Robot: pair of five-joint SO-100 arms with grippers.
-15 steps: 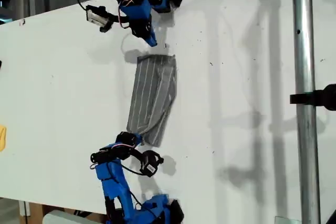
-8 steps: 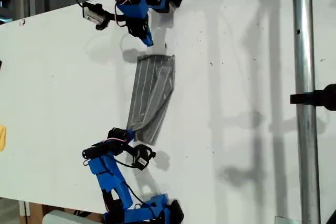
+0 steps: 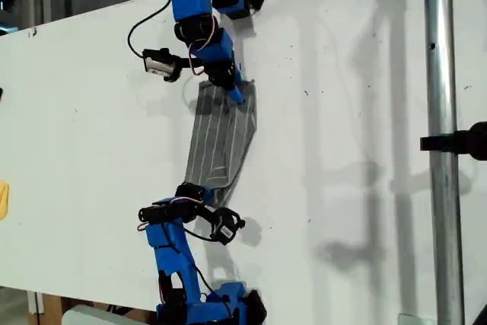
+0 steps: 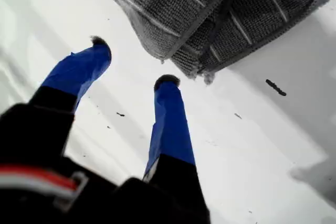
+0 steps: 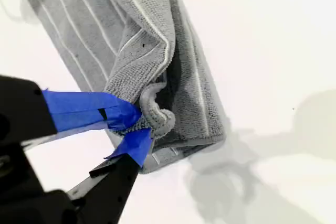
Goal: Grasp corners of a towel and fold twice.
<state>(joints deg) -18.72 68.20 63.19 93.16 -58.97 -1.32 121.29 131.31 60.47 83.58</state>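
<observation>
The grey white-striped towel [image 3: 221,135] lies folded into a narrow strip on the white table [image 3: 342,112], between the two blue arms. My second gripper [image 3: 237,95] is on the towel's end near the exterior view's top, shut on a bunched fold of the cloth [image 5: 157,114] at its edge. That second gripper [image 5: 139,125] has both taped fingers pressed together on the towel [image 5: 105,30]. My first gripper [image 3: 199,192] is at the towel's other end, open. In its wrist view the first gripper [image 4: 133,62] has its tips just short of a layered towel corner [image 4: 202,69], not touching it.
A metal pole [image 3: 441,150] with a black clamp [image 3: 456,142] runs down the exterior view's right. A yellow object [image 3: 3,199] pokes in at that view's left edge. The table's edge slants across the exterior view's upper left. A small dark mark [image 4: 275,87] lies near the towel corner.
The second arm has swung down onto the towel's end and shut on it. The first arm drew away toward the exterior view's left, then came back. The towel's lower end sits higher.
</observation>
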